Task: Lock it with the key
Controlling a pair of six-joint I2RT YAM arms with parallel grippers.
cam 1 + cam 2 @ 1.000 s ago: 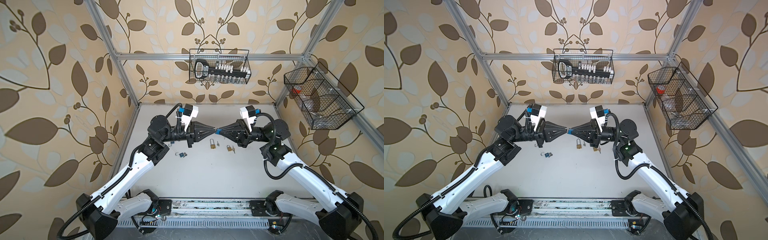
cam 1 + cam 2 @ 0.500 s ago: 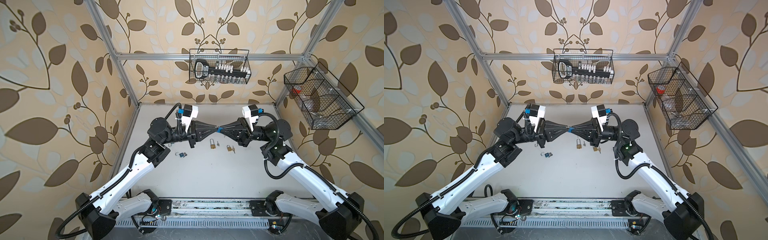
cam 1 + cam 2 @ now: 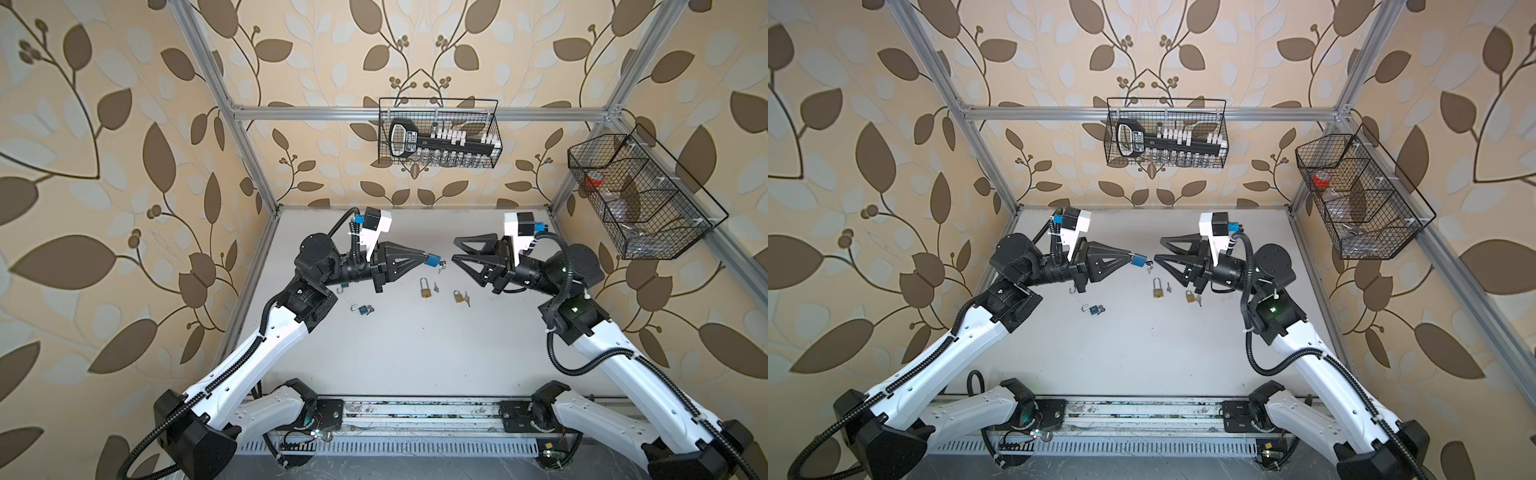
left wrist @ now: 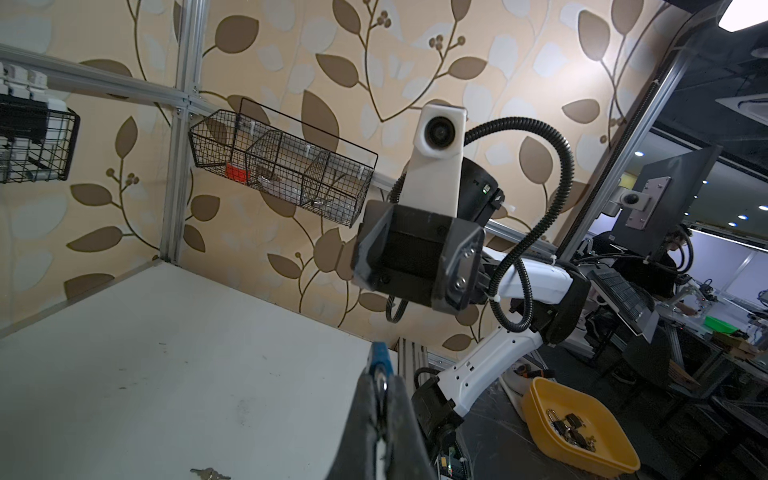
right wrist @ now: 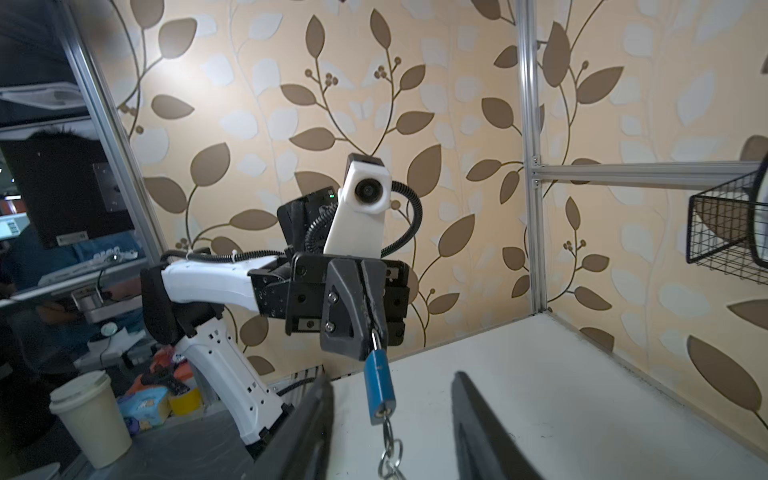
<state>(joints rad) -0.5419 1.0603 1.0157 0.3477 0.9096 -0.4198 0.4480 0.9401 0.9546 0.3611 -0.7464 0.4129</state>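
Observation:
My left gripper (image 3: 424, 256) (image 3: 1130, 255) (image 4: 380, 378) is shut on the steel shackle of a blue padlock (image 3: 432, 260) (image 3: 1138, 261) (image 4: 379, 357) (image 5: 379, 386), held above the table. A key (image 5: 384, 411) sits in the keyhole at the padlock's free end, and its rings (image 5: 390, 449) dangle below. My right gripper (image 3: 454, 249) (image 3: 1158, 249) (image 5: 392, 377) stands open a short way from the padlock, facing it. Its two fingers (image 5: 469, 399) point toward the padlock without touching it.
Two brass padlocks (image 3: 424, 289) (image 3: 458, 296) with small keys beside them lie on the white table (image 3: 415, 353). A small open blue padlock (image 3: 363, 309) lies further left. Wire baskets (image 3: 440, 133) (image 3: 640, 199) hang on the back and right walls. A yellow bin (image 4: 577, 419) sits off the table.
My right gripper has opened and drawn back from the key, which stays in the padlock. The left gripper still holds the padlock in about the same place.

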